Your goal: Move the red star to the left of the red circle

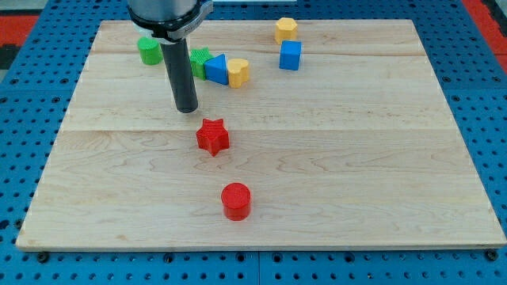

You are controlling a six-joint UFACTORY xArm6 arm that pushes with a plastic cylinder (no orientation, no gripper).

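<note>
Rod-only hand, nothing to grip with: my tip [187,110] sits near the red star [212,136] at its 11 o'clock, probably lining up a shove toward the red circle's [235,200] 9 o'clock side.

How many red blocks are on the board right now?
2: the red star mid-board, just below-right of my tip, and the red circle nearer the view's bottom. None looks hidden.

Bare wooden board [380,158] lies open left and right of the red star block [212,136] and red circle block [235,200]. My tip [187,110] stands just above-left of the star. Green [148,50], blue [215,69] and yellow [238,72] blocks crowd the view's top.
</note>
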